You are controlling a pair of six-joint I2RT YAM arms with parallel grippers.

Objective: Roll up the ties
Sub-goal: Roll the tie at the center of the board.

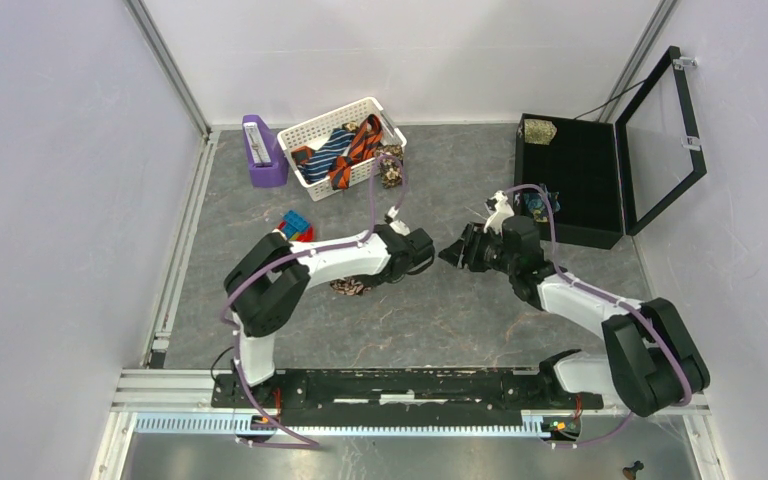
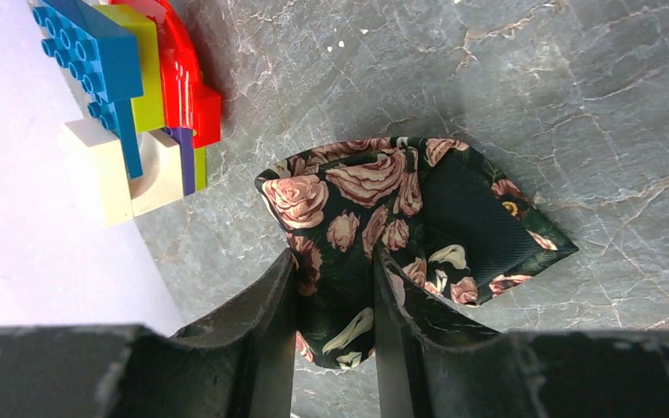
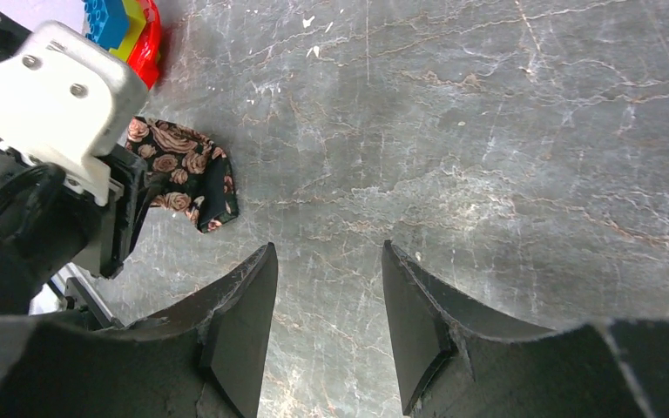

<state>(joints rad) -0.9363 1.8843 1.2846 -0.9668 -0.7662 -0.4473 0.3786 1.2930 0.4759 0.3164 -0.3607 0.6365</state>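
Left gripper pinched the rose-print tie near the toy blocks; right gripper hung spread above the table.

We see a grey, stone-look surface. On its far side, left of the middle, a purple box sits just beside a white basket. A black case lies far right. Toy blocks lie on the left, and a dark flower tie lies bunched up near them.
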